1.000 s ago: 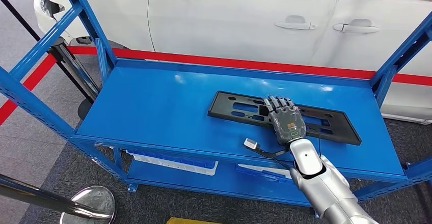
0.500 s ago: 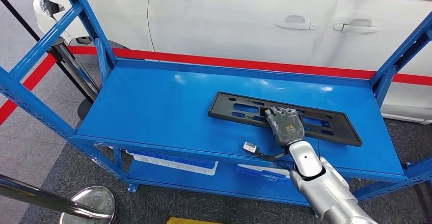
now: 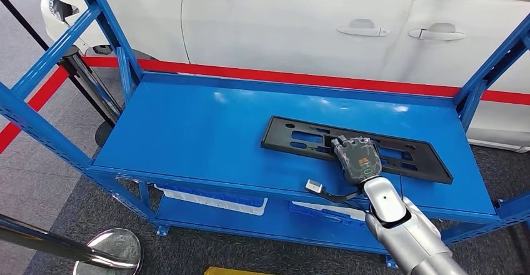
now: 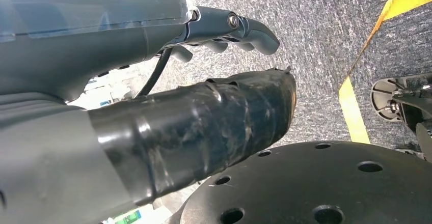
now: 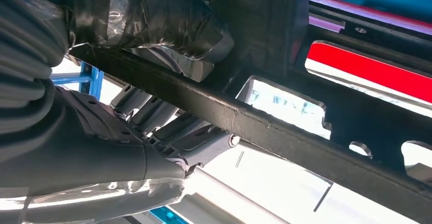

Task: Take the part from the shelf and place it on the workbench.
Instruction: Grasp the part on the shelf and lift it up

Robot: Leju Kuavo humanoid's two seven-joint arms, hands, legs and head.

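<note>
A white car (image 3: 300, 25) stands behind the blue shelf (image 3: 187, 131), with a red barrier belt (image 3: 281, 75) running between them. On the shelf's upper deck, right of centre, lies the part, a long black plastic plate (image 3: 300, 139) with rectangular slots. The right hand (image 3: 356, 157) sits at the plate's near edge about midway along; in the right wrist view the plate's rail (image 5: 265, 127) passes between the taped thumb and the darker fingers (image 5: 168, 127), which curl around it, so the hand grips the plate. The left hand (image 4: 168, 107) hangs over grey carpet (image 4: 316, 46) marked with a yellow line (image 4: 351, 107), holding nothing, thumb and fingers apart.
</note>
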